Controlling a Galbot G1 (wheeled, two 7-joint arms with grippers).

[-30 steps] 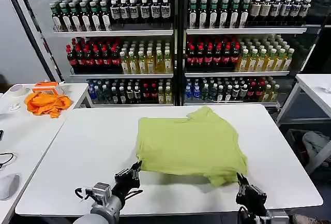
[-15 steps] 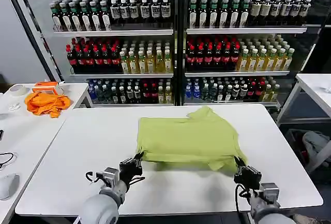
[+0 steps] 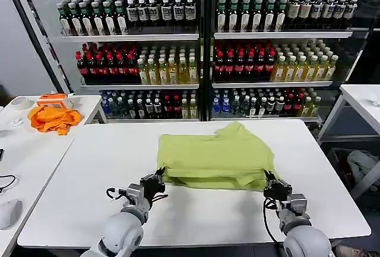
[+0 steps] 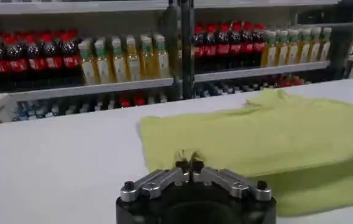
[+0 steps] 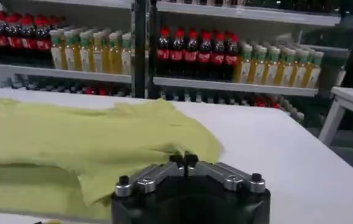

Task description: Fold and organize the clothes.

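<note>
Both hands grip the T-shirt's [image 3: 217, 156] near hem: left hand [image 3: 155, 183] and right hand [image 3: 273, 187] closed, lifting it off the counter [image 3: 89, 174].

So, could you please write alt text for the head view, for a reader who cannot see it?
A yellow-green T-shirt lies on a white table, its near edge lifted by two grippers: the left gripper at one corner, the right gripper at the other. Behind the table are shelves of bottles.

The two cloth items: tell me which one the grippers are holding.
The light yellow-green T-shirt on the centre table, pinched at its near edge by the left gripper and right gripper. The orange cloth heap lies untouched on the side table.
</note>
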